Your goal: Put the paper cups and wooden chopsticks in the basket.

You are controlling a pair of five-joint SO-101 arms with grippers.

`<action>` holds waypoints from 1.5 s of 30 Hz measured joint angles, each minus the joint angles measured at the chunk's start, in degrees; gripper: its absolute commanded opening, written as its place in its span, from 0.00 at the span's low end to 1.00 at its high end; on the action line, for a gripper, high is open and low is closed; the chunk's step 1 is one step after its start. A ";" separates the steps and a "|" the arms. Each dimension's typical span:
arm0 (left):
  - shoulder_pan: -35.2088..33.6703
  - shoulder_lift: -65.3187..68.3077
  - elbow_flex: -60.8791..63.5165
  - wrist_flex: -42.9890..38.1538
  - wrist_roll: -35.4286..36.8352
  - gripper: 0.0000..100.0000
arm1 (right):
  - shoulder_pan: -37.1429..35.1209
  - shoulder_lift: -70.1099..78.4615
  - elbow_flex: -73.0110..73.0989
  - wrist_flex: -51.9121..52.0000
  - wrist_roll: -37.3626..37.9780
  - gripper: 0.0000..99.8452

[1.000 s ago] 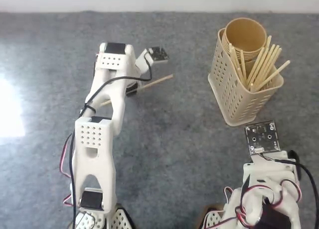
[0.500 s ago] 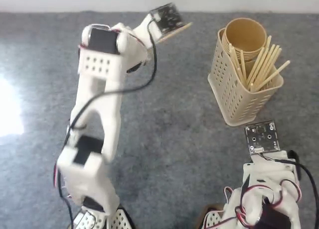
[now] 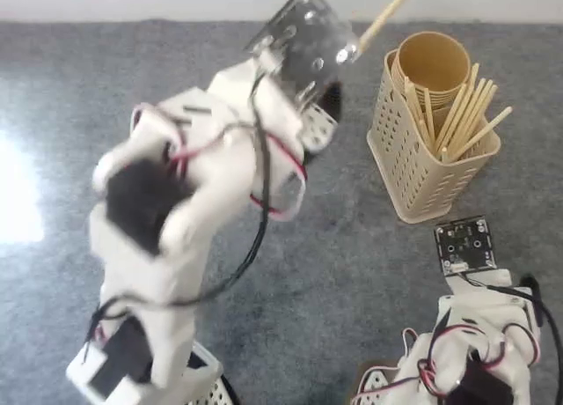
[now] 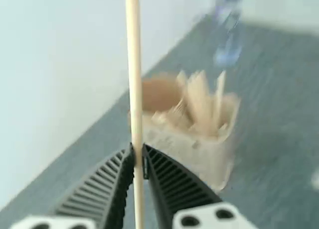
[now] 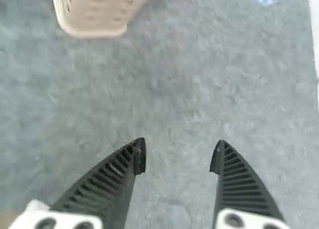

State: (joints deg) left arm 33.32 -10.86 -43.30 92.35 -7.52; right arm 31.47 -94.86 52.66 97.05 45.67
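My left gripper [image 4: 138, 157] is shut on a wooden chopstick [image 4: 133, 84], held high off the carpet. From above, that chopstick [image 3: 384, 19] sticks out past the left arm's wrist, just left of the basket [image 3: 415, 172]. The beige slotted basket holds nested paper cups [image 3: 431, 62] and several chopsticks [image 3: 466, 114]. In the left wrist view the basket [image 4: 199, 139] lies beyond the held stick. My right gripper [image 5: 177, 157] is open over bare carpet, with the basket's base [image 5: 97, 10] ahead of it.
Grey carpet covers the table area. A pale wall runs along the far edge [image 3: 176, 0]. The right arm's base [image 3: 475, 352] sits at the near right, just in front of the basket.
The left arm has lifted the chopstick off the carpet and swung it up and right toward the basket. The right arm has stayed put.
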 measured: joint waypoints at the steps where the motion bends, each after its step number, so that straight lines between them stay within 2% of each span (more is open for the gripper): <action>1: 2.29 -1.14 0.00 -1.41 2.20 0.01 | 0.79 0.00 0.62 0.00 0.88 0.22; 5: 7.47 -3.87 0.44 -8.53 10.11 0.01 | 1.76 0.00 1.85 0.00 1.85 0.22; 14: 8.97 -4.48 11.87 -26.64 21.01 0.01 | 1.76 0.00 3.60 0.00 2.02 0.22; 21: 14.68 -4.48 27.52 -47.47 22.24 0.01 | 2.11 0.00 3.69 0.00 0.53 0.22; 32: 13.98 -4.31 52.84 -75.96 19.52 0.01 | 2.20 0.00 3.69 0.00 0.26 0.22; 37: 12.84 1.93 50.99 -79.91 13.98 0.01 | 2.20 0.00 3.69 0.00 0.26 0.22; 45: 9.14 21.36 36.66 -77.01 13.80 0.03 | 2.20 0.00 3.69 0.00 0.26 0.22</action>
State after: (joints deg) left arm 42.46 10.51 -6.64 15.34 6.29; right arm 33.67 -94.86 56.35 97.05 45.93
